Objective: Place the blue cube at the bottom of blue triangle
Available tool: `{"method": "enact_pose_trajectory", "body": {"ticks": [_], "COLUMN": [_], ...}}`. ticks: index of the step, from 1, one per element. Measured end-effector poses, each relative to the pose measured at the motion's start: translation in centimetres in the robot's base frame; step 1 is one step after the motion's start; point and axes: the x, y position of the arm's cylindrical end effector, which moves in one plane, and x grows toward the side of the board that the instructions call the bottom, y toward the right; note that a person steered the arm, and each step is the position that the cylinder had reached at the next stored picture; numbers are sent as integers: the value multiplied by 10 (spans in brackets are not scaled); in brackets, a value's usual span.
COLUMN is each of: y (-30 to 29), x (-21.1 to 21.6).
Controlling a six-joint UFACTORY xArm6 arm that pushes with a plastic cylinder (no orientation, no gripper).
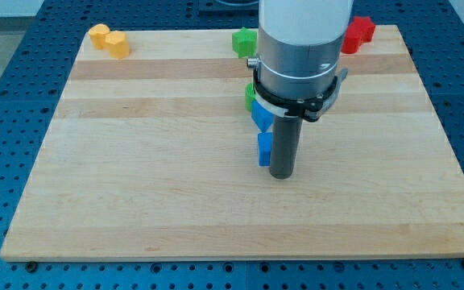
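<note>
My tip [282,175] rests on the wooden board [135,161] near its middle. A blue block, which I take for the blue cube [264,150], sits touching the rod's left side, partly hidden by it. Just above it a second blue block, which I take for the blue triangle [261,118], is partly hidden under the arm's silver collar. The two blue blocks are close together, one above the other in the view.
A green block [250,95] peeks out just above the blue ones, under the arm. Another green block [244,40] sits at the top edge. A red block [359,34] lies at the top right. Two yellow-orange blocks [108,40] lie at the top left.
</note>
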Motion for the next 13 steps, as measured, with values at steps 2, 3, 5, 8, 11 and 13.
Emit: {"method": "enact_pose_trajectory", "body": {"ticks": [2, 3, 5, 8, 11, 13], "y": [-2, -12, -30, 0, -20, -45], "x": [-5, -8, -13, -14, -23, -16]}}
